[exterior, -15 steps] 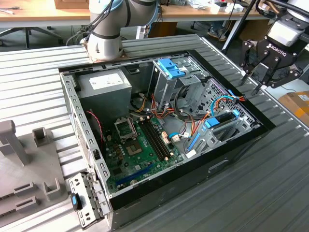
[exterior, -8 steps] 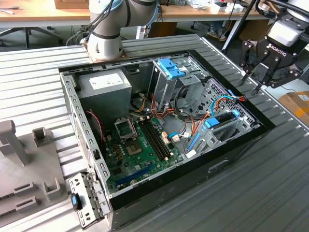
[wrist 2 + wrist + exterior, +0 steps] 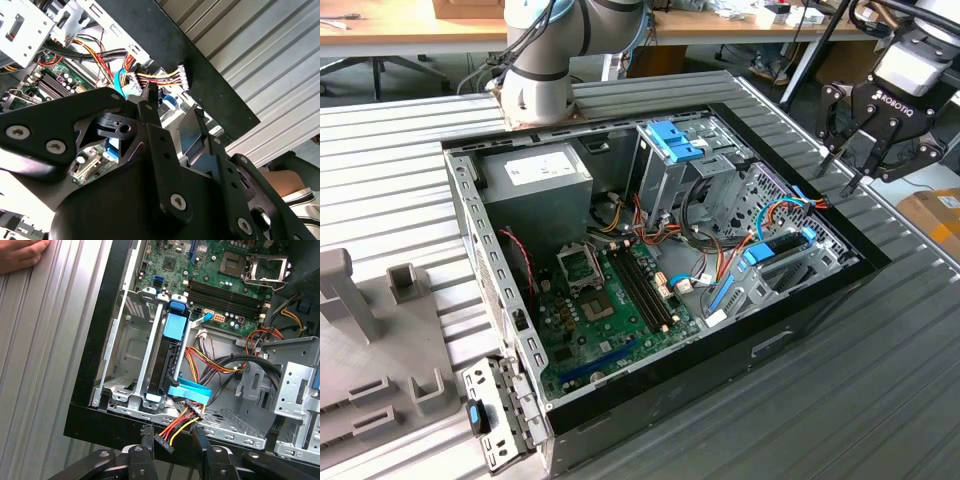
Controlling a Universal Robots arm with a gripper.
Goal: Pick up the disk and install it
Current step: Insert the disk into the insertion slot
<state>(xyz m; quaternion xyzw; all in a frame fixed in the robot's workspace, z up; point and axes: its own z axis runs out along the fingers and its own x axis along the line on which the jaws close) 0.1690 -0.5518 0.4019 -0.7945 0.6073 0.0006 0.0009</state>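
Observation:
The disk (image 3: 778, 248), black with blue rails and a blue end tab, sits on edge inside the silver drive bay at the exterior view's right corner of the open computer case (image 3: 470, 230). In the first wrist view the disk (image 3: 167, 352) stands between the bay's metal rails, with a blue flat cable (image 3: 190, 390) crossing its near end. My gripper (image 3: 837, 168) hangs open and empty above the case's right wall, just outside the bay. In the first wrist view my gripper (image 3: 172, 432) has its fingertips on either side of a loose power connector (image 3: 165, 440), which lies below them.
A tall silver cage with a blue clip (image 3: 672, 140) stands beside the bay. Bundles of wires (image 3: 220, 362) run between them. The motherboard (image 3: 610, 300) and power supply (image 3: 535, 175) fill the rest of the case. A hand (image 3: 20, 252) rests on the ribbed table. A grey fixture (image 3: 360, 330) sits at the left.

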